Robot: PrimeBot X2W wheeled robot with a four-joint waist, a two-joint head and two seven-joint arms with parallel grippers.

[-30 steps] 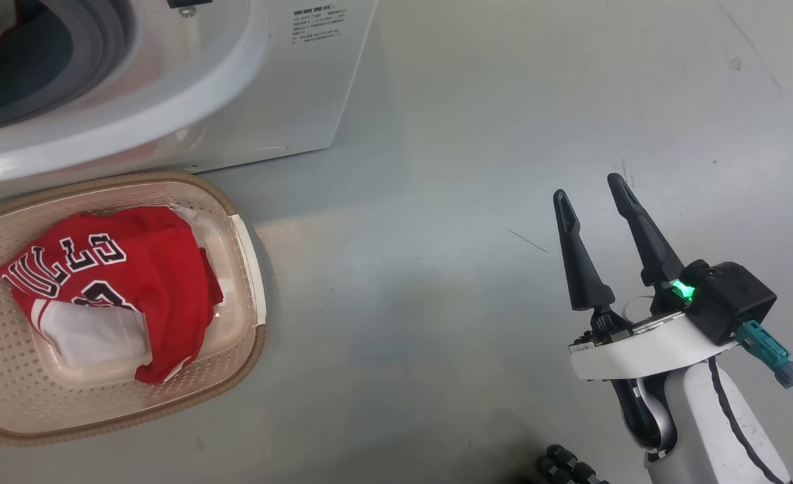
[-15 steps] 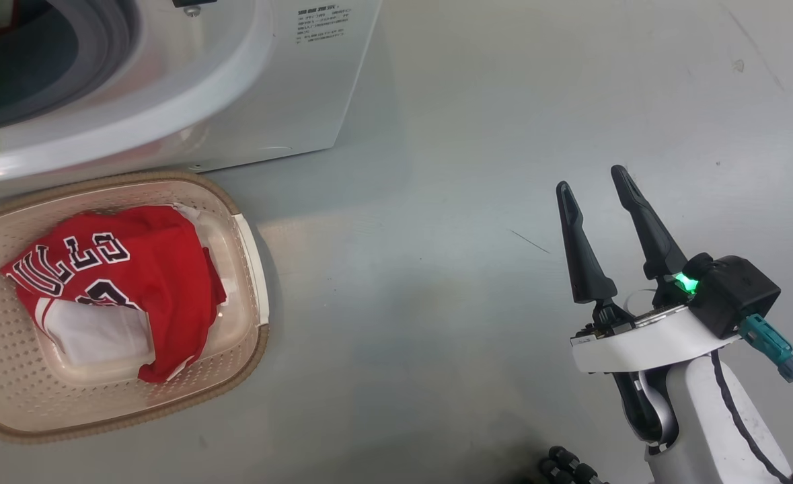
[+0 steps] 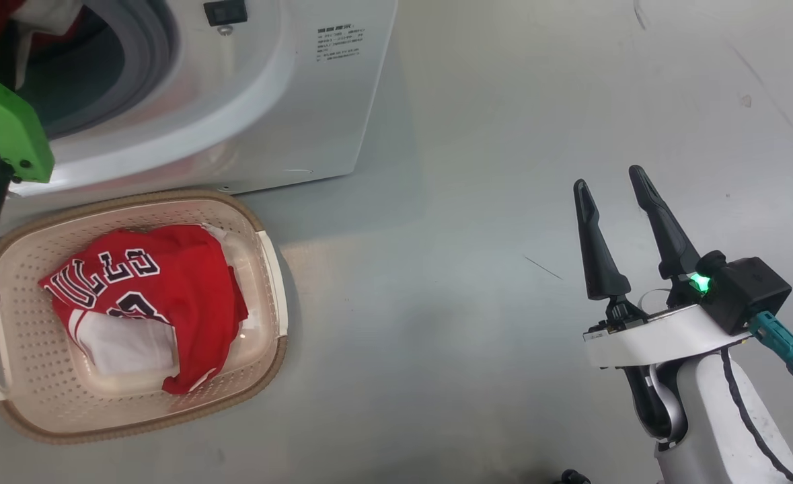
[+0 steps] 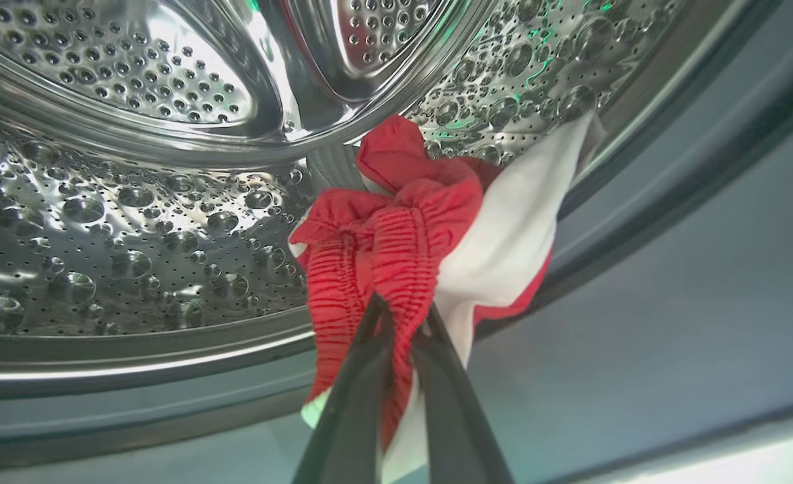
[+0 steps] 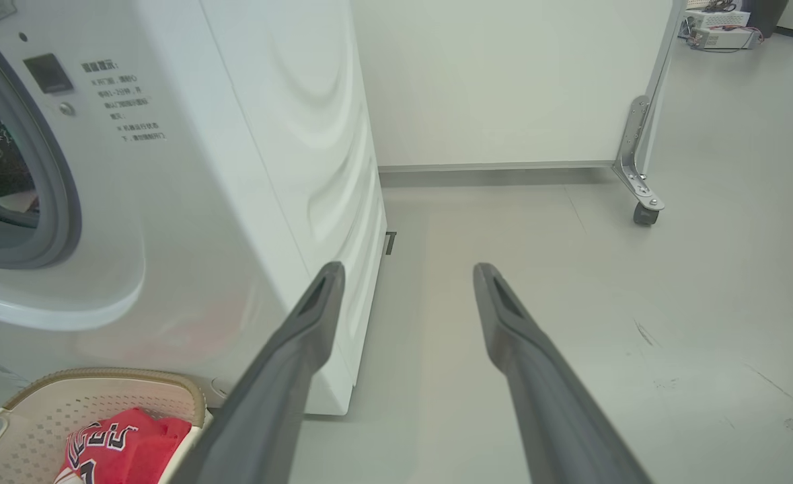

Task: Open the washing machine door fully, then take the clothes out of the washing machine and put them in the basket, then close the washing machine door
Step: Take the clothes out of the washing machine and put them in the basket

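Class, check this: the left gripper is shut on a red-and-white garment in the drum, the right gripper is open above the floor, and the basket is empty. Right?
No: the basket is not empty; the head view shows a red jersey lying in it. The left gripper is shut on the garment in the drum; the right gripper is open above the floor.

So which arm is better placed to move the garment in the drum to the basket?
Left. The left gripper is shut on the red-and-white garment in the drum and only needs to carry it to the basket. The right gripper hangs open over the floor, holding nothing.
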